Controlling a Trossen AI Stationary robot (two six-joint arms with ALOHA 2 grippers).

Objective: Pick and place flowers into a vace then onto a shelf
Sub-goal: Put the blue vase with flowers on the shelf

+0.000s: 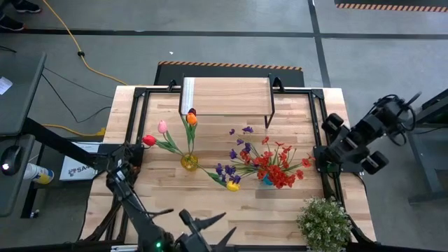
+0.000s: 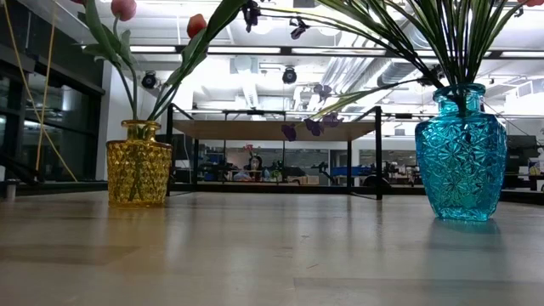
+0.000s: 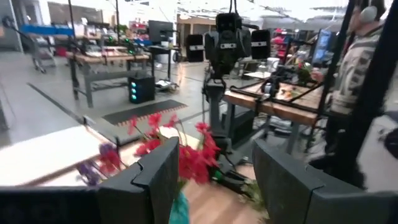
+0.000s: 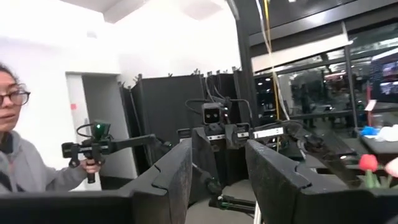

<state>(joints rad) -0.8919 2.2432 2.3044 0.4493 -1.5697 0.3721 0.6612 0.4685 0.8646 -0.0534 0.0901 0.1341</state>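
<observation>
A yellow glass vase stands left of the table's middle, with pink, red and orange tulips stuck in it by their stems. To its right, a blue glass vase holds red sprays and purple sprays. A yellow tulip head shows low between the vases. The shelf stands at the far middle. My left gripper is open at the near edge, level, facing the blue vase. My right gripper is open at the right edge, raised.
A bushy green potted plant sits at the near right corner. Black frame rails run along the table's sides. A person holding a black handle stands beyond the near side, and another person stands beyond the right.
</observation>
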